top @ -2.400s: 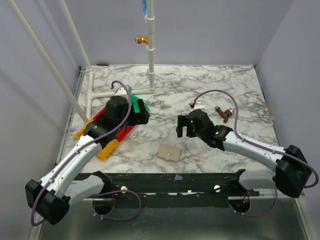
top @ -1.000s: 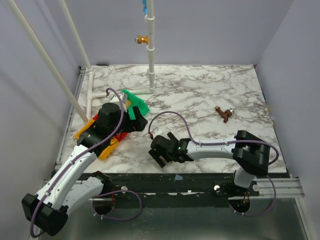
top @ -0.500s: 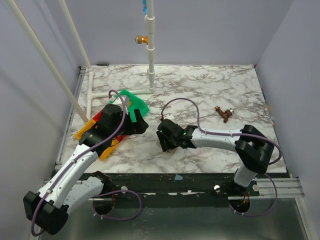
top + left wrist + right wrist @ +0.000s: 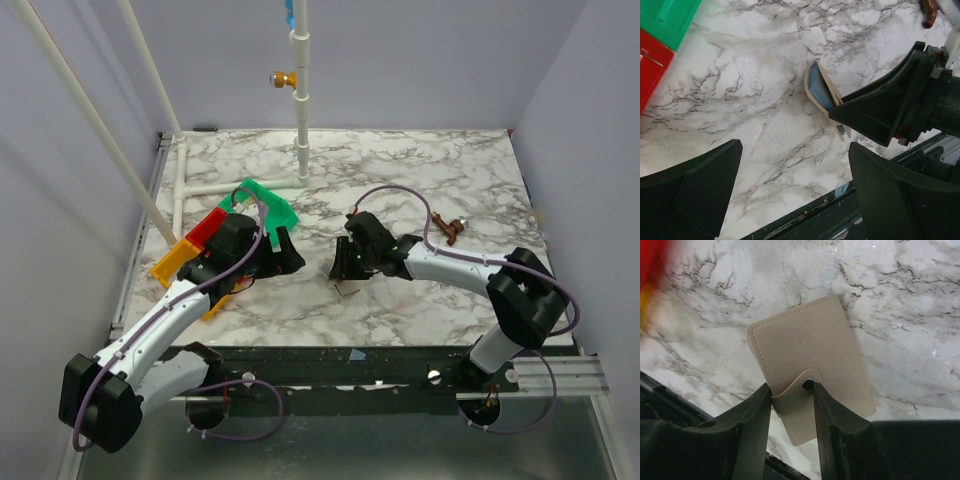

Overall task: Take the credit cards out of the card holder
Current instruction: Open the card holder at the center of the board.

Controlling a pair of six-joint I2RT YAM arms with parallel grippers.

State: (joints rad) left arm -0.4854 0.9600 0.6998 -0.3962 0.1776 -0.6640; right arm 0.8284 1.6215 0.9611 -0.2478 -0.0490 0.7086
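Note:
My right gripper (image 4: 350,268) is shut on the card holder (image 4: 810,350), a tan-beige wallet with a small dark stud. The fingers pinch its strap flap on either side of the stud. In the left wrist view the card holder (image 4: 820,92) shows edge-on and tilted above the marble, with grey-blue between its covers. It hangs under the right gripper in the top view as the card holder (image 4: 347,289). The credit cards are hidden. My left gripper (image 4: 285,256) is open to the left of it, its fingers (image 4: 705,190) wide apart with nothing between them.
Green tray (image 4: 268,205), red tray (image 4: 208,228) and orange tray (image 4: 175,262) lie behind and under the left arm. A brown object (image 4: 448,228) lies at the right. A white pipe frame (image 4: 300,150) stands at the back. The table's front edge (image 4: 805,212) is close below.
The right gripper shut on the card holder near the front edge and carried it back toward the table's middle. The left gripper came down and toward the front edge.

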